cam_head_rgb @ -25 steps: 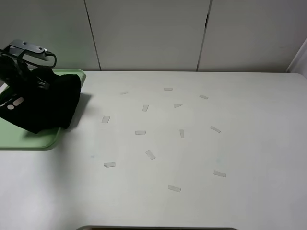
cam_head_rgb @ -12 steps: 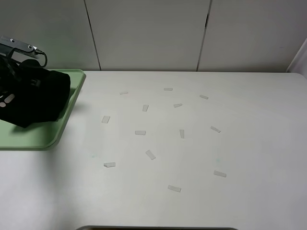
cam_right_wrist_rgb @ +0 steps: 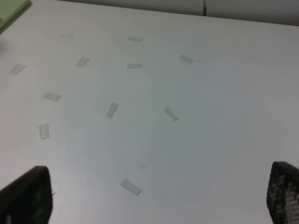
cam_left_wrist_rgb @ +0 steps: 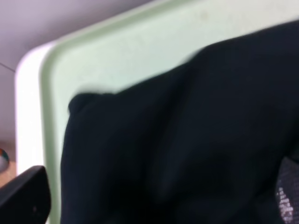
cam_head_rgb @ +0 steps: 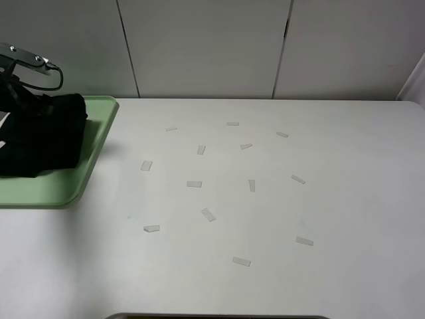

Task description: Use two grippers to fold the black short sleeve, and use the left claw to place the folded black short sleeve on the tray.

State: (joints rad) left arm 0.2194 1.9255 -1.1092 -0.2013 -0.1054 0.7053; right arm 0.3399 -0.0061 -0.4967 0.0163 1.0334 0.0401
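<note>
Folded shirt on the tray, left claw spread over it.

Nearest me I see the white tabletop (cam_head_rgb: pixel 265 212) dotted with pale tape strips (cam_head_rgb: pixel 208 214); my right gripper (cam_right_wrist_rgb: pixel 154 198) hangs above it, fingers wide and empty. Farther off at the left, the soft black folded short sleeve (cam_head_rgb: pixel 46 136) lies on the flat pale green plastic tray (cam_head_rgb: pixel 93 159). My black left claw (cam_left_wrist_rgb: pixel 154 200) sits right over the cloth, fingertips well apart, gripping nothing that I can see.
</note>
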